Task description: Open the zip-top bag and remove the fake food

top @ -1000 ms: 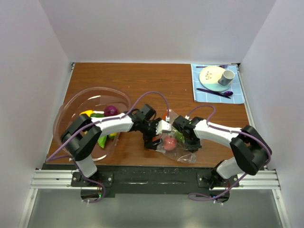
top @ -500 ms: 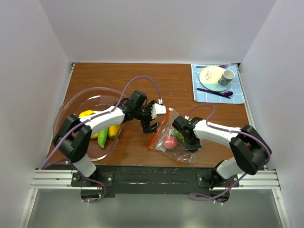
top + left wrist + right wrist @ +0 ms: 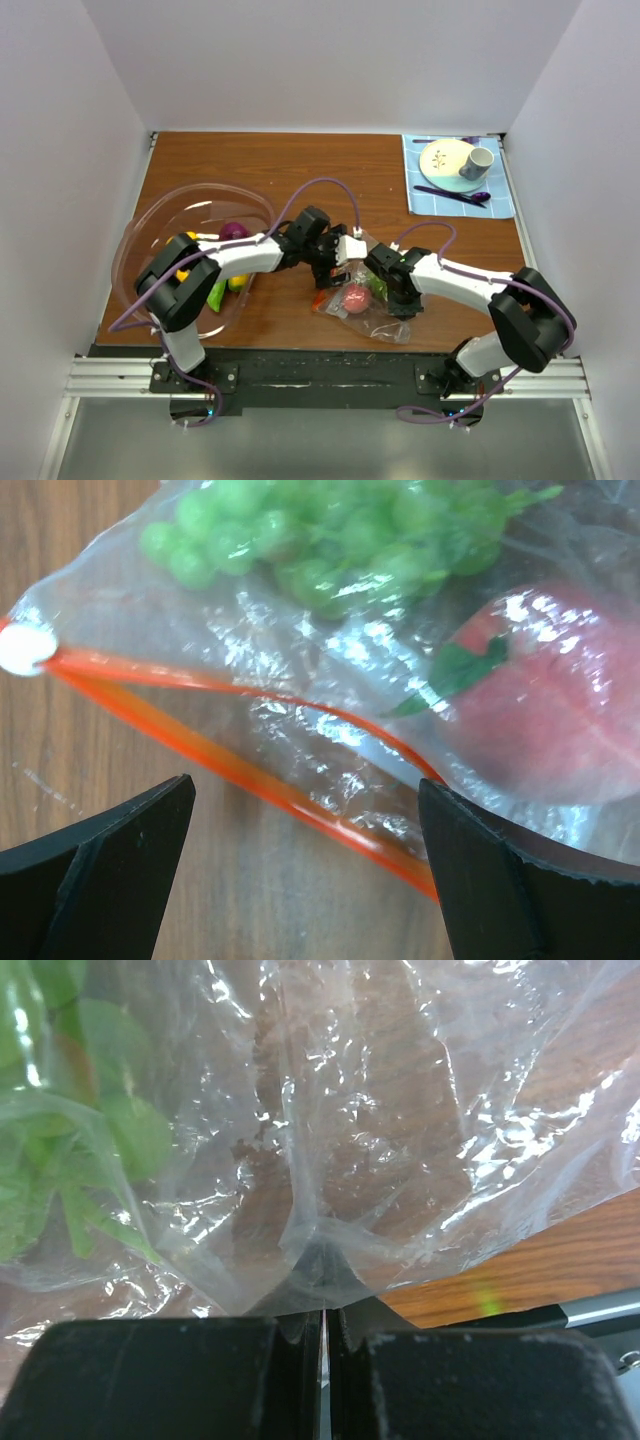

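Top external view: the zip-top bag (image 3: pixel 375 322) is seen lying on the wooden table (image 3: pixel 300 170), low at the centre of the frame, between both arms. The left gripper (image 3: pixel 330 272) is positioned at its orange edge, and the right gripper (image 3: pixel 393 297) is set on its right side. Some fake food (image 3: pixel 354 297) is seen inside the bag; other pieces lie in the clear bowl (image 3: pixel 140 235) at left.

Left wrist view: the fingers (image 3: pixel 100 870) are spread wide, released, with the parted zip strip (image 3: pixel 200 742) framed between them, likely so the pink-red piece (image 3: pixel 560 720) can be reached.

Right wrist view: the jaws are clenched on a fold of plastic, apparently to anchor the bag.
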You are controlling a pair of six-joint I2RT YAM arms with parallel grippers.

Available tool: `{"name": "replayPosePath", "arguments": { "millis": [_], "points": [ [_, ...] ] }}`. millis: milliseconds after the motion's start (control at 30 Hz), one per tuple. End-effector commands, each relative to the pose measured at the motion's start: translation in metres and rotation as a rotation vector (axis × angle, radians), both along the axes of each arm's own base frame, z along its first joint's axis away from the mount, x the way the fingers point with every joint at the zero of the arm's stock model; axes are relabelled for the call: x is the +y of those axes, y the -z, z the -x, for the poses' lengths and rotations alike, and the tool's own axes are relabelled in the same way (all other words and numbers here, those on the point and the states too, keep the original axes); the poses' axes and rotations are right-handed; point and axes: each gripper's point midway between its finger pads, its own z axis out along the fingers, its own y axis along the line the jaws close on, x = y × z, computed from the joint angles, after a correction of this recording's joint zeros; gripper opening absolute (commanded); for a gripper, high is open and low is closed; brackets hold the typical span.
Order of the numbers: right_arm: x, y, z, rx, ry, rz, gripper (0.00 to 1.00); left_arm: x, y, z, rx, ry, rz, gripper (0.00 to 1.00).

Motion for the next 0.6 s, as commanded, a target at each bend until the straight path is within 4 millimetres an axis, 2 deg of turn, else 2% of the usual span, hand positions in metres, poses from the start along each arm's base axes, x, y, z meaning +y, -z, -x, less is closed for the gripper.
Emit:
{"name": "replayPosePath", "arguments": {
  "millis": [0,33,67,100,133,200,233,267,467,567],
  "points": [
    [0.009,-0.001,-0.004,-0.034,0.025,-0.049,0.00,-0.017,0.003,0.016,-0.055,0.053,-0.054,1.00],
    [0.009,0.000,-0.004,-0.035,0.026,-0.051,0.00,-0.020,0.005,0.022,-0.025,0.069,-0.047,0.98],
    [0.010,-0.001,-0.005,-0.037,0.026,-0.056,0.00,-0.023,0.003,0.027,-0.001,0.086,-0.036,0.81],
    [0.011,0.000,-0.004,-0.034,0.026,-0.057,0.00,-0.022,0.005,0.033,0.049,0.082,-0.038,0.75],
    [0.011,-0.001,-0.005,-0.038,0.028,-0.059,0.00,-0.025,0.009,0.042,0.108,0.101,-0.029,0.73],
    [0.011,-0.002,-0.005,-0.042,0.029,-0.065,0.00,-0.030,0.005,0.045,0.171,0.073,-0.015,0.76],
    [0.011,-0.003,-0.004,-0.043,0.030,-0.066,0.00,-0.030,0.008,0.047,0.201,0.066,-0.022,0.84],
    [0.011,-0.003,-0.004,-0.045,0.029,-0.066,0.00,-0.036,0.003,0.047,0.215,0.072,-0.005,0.99],
    [0.011,-0.006,-0.005,-0.056,0.032,-0.072,0.00,-0.035,0.010,0.065,0.295,0.163,-0.010,1.00],
    [0.010,-0.005,-0.005,-0.058,0.031,-0.069,0.00,-0.036,-0.005,0.077,0.294,0.225,0.058,1.00]
  ]
}}
